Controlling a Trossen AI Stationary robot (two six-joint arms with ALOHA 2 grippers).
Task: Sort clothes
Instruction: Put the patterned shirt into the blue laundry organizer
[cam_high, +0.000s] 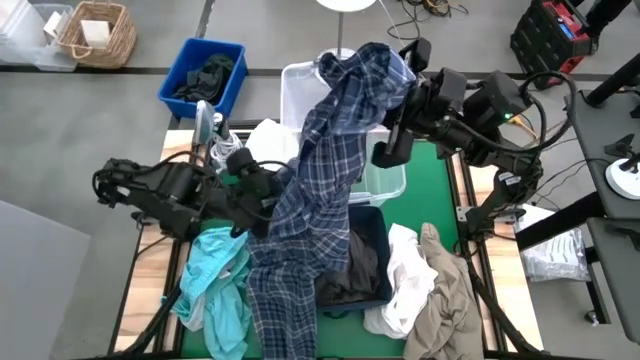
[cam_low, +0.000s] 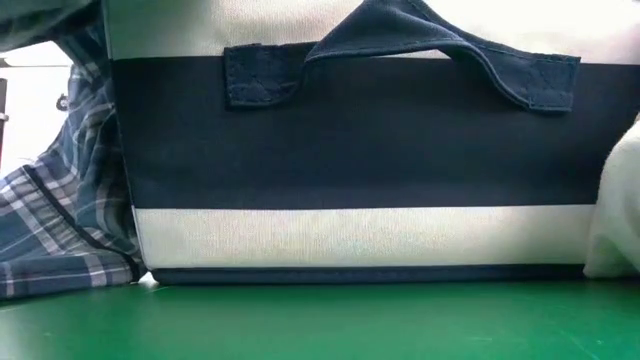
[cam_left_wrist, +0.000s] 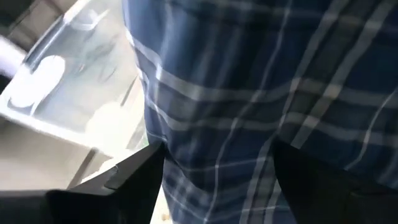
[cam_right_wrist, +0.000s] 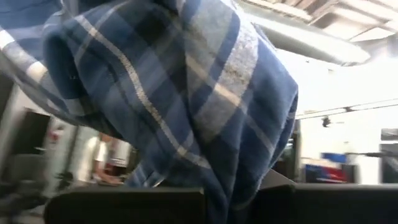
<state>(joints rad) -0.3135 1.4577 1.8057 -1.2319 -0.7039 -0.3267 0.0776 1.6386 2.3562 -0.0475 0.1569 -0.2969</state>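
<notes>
A navy-and-white plaid garment (cam_high: 320, 170) stretches from high over the far bins down to the table's near side, where its lower end (cam_high: 280, 310) lies. My right gripper (cam_high: 398, 95) is shut on its upper part, and my left gripper (cam_high: 265, 195) is open at its middle. On the table lie a teal garment (cam_high: 215, 285), a white garment (cam_high: 405, 280) and a khaki garment (cam_high: 445, 305). A black garment (cam_high: 352, 270) rests in the navy fabric box (cam_low: 360, 150). My left gripper has the plaid cloth (cam_left_wrist: 217, 174) between its two fingers (cam_left_wrist: 134, 183), coming at the garment's middle from the table's left. The cloth runs taut upward from there; the number of layers does not show. My right gripper pinches a bunched fold of the plaid garment's upper end (cam_right_wrist: 230, 180) between its fingers (cam_right_wrist: 124, 205). The cloth is lifted high and drapes over and below the fingers.
A clear white bin (cam_high: 300, 90) and a second clear bin (cam_high: 385, 180) stand at the far middle of the table. A blue bin (cam_high: 205, 75) with dark clothes and a wicker basket (cam_high: 95, 30) sit on the floor beyond. A green mat (cam_low: 320, 320) covers the table.
</notes>
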